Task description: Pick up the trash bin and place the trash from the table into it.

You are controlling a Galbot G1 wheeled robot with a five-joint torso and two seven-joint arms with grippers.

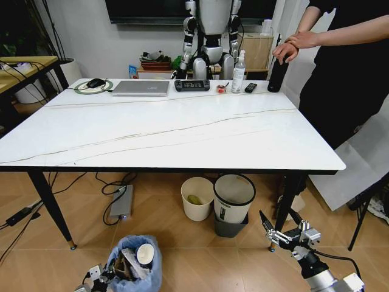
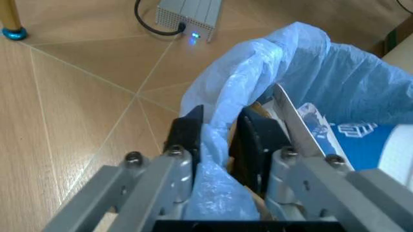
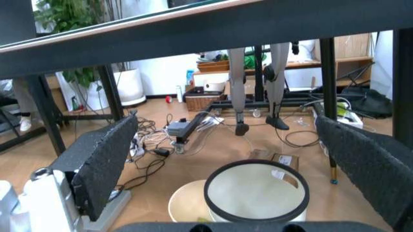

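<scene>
The trash bin (image 1: 138, 263), lined with a crinkled light-blue bag, stands on the wooden floor in front of the white table (image 1: 176, 131). My left gripper (image 1: 102, 275) is opening around its near rim. In the left wrist view the fingers (image 2: 187, 133) stand apart on either side of the blue bag and rim of the trash bin (image 2: 348, 82). Trash (image 1: 141, 255) lies inside: a white cup, wrappers, cardboard and a blue paper cup (image 2: 361, 145). My right gripper (image 1: 281, 230) hangs open and empty near the table's right front leg. Its pads (image 3: 103, 164) stand wide apart.
Under the table stand a cream pail (image 1: 197, 198) and a black-rimmed white bin (image 1: 234, 194), also seen as the black-rimmed bin (image 3: 257, 191). The far table edge holds a laptop (image 1: 141, 88), controller (image 1: 192, 85), spray bottle (image 1: 239, 73) and black bottle (image 1: 278, 74). A power box (image 1: 122, 202) and cables lie on the floor.
</scene>
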